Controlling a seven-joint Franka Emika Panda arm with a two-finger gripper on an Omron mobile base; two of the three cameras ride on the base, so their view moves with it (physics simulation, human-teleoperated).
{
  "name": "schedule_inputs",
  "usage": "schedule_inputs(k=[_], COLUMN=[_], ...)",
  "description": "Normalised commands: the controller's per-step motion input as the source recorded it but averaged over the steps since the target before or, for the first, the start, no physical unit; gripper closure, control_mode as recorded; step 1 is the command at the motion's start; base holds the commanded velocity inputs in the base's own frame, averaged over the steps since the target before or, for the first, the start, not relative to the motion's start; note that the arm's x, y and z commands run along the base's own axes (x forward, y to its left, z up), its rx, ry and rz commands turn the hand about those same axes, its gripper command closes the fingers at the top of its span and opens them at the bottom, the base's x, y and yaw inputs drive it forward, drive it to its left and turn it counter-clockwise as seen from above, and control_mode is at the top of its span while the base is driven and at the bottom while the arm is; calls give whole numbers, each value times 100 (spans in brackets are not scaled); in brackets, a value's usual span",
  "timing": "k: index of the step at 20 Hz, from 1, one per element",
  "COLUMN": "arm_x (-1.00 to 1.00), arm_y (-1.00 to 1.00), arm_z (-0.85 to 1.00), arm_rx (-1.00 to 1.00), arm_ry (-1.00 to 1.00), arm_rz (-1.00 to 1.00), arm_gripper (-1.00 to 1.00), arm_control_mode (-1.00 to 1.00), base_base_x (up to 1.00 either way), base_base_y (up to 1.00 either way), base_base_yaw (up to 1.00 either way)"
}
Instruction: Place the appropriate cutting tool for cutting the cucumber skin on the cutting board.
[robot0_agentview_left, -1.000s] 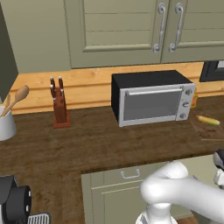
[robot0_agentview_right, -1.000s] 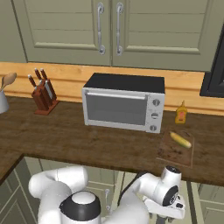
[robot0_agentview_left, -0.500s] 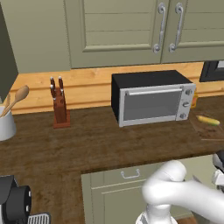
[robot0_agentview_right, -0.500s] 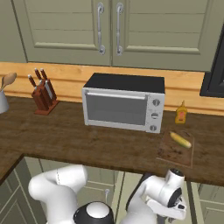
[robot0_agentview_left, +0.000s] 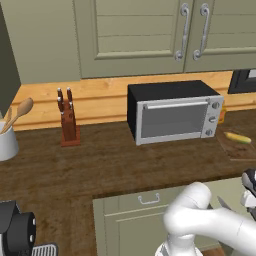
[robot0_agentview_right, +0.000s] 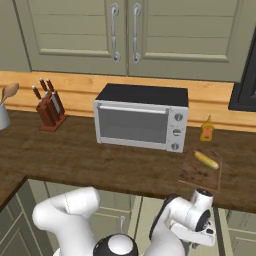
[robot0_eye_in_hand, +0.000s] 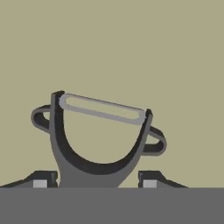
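One toaster oven (robot0_agentview_left: 173, 111); one cucumber (robot0_agentview_right: 206, 159); one cutting board (robot0_agentview_right: 199, 173); one peeler (robot0_eye_in_hand: 98, 135)

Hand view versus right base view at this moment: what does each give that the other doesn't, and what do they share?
Hand view: a peeler, blade across its top, handle between the finger tips of the tool; whether they clamp it is unclear. Right base view: the cucumber lying on the cutting board, near a toaster oven, knife block and yellow bottle. Shared: the tool, low in front of the counter.
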Motion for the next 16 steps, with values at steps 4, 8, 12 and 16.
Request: schedule_inputs(k=[4,8,12,16], arm_x=[-9,-2,-29,-57], arm_y=[42,60,32,1], arm_z=[-54,-19,0,49], arm_rx=[-1,-1,0,0], arm_ry=[0,0,0,0], arm_rz=[0,0,0,8], arm_gripper=[100,100,100,100], arm_control_mode=[-100,-100,-100,-100], base_base_x=[0,0,0,0], base_base_y=[0,0,0,0], base_base_yaw=[0,0,0,0])
